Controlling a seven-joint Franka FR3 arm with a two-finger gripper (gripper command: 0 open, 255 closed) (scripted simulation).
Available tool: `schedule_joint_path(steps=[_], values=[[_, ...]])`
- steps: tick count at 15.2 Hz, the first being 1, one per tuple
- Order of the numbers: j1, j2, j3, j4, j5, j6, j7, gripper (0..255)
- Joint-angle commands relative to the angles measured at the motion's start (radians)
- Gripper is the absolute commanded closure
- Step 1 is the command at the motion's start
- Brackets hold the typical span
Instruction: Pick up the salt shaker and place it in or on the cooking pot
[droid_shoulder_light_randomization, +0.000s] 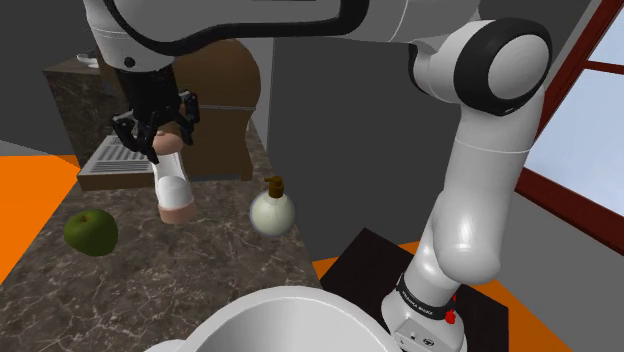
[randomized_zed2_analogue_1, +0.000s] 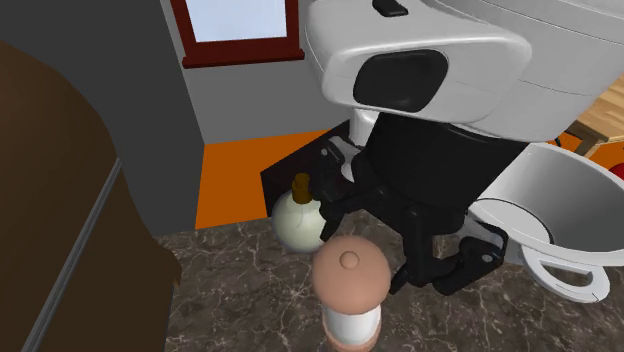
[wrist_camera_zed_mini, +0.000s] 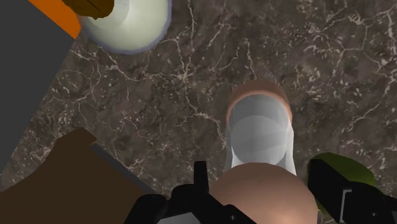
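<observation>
Black two-finger gripper (wrist_camera_zed_mini: 259, 173) narrowed onto the tan cap (wrist_camera_zed_mini: 261, 200) of the clear tan-ended salt shaker (wrist_camera_zed_mini: 259, 130), top grip probably for base-down drop into the white cooking pot (droid_shoulder_light_randomization: 300, 322), shoulder view's 6 o'clock.

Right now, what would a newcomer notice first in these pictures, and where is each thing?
The big white arm stands out, its black gripper at the top of a white shaker with a pinkish cap on the dark marble counter. In the shoulder view a green apple lies left of the shaker, a round cream bottle right of it, and a white pot at the bottom edge.
</observation>
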Motion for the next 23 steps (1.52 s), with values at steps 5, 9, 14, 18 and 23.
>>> schedule_joint_path(steps=[5, 9, 14, 18, 23], values=[[0.010, 0.014, 0.003, 0.097, -0.005, -0.084, -0.013, 255], [0.020, 0.031, 0.005, 0.173, -0.013, -0.144, -0.021, 255], [0.038, 0.062, 0.007, 0.282, -0.030, -0.226, -0.030, 255], [0.059, 0.096, 0.009, 0.386, -0.050, -0.297, -0.038, 255], [0.062, -0.022, 0.033, 0.268, 0.004, -0.298, 0.011, 255]])
